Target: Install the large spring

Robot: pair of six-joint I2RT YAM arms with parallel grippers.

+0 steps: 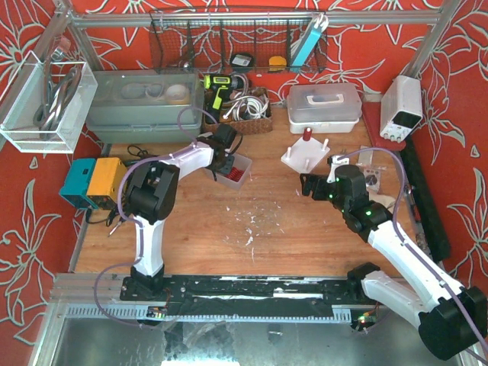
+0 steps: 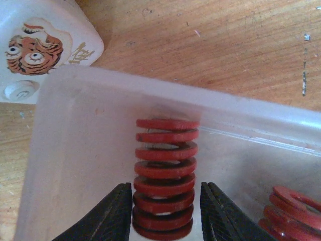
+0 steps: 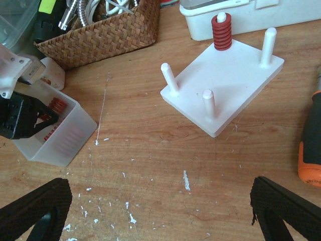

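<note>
My left gripper (image 2: 166, 213) is open inside a translucent bin (image 2: 95, 150). Its jaws stand either side of the lower coils of a large red spring (image 2: 165, 170), with a thin gap on each side. A second red spring (image 2: 293, 206) lies at the bin's right. The white base plate (image 3: 225, 85) has four pegs, and a smaller red spring (image 3: 222, 32) sits on the far peg. My right gripper (image 3: 160, 211) is wide open and empty above bare wood, in front of the plate. From above, the left gripper (image 1: 223, 162) is over the bin (image 1: 241, 171).
A wicker basket (image 3: 105, 35) of cables stands behind the bin. A white lidded box (image 3: 241, 15) stands behind the plate. An orange and black screwdriver (image 3: 311, 145) lies at the right. A white tiger-printed block (image 2: 40, 50) sits beside the bin. White flecks dot the wood.
</note>
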